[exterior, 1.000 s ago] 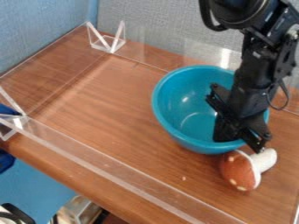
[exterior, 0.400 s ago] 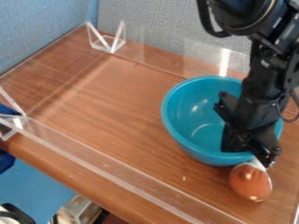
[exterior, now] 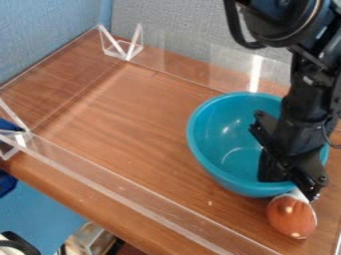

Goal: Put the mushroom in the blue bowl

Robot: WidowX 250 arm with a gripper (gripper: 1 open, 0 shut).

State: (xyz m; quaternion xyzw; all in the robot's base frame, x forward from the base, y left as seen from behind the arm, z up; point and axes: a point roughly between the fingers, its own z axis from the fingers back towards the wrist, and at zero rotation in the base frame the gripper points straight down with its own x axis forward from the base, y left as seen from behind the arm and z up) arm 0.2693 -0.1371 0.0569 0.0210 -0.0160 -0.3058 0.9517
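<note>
The mushroom (exterior: pixel 290 215) lies on the wooden table at the lower right, its reddish-brown cap toward the camera, just outside the blue bowl's near right rim. The teal-blue bowl (exterior: pixel 229 139) sits on the table right of centre. My black gripper (exterior: pixel 301 179) hangs down over the bowl's right edge, its tips directly above and against the mushroom. The jaws look shut; whether they pinch the mushroom's stem is hidden behind the cap.
A low clear acrylic wall (exterior: pixel 94 164) fences the wooden table (exterior: pixel 107 110), with clear corner brackets at the back left (exterior: pixel 120 42). A blue backdrop stands behind. The arm's dark links rise at the upper right.
The gripper has shifted right and toward the front edge. The mushroom and the bowl have both slid that way with it; the mushroom now shows mostly its cap.
</note>
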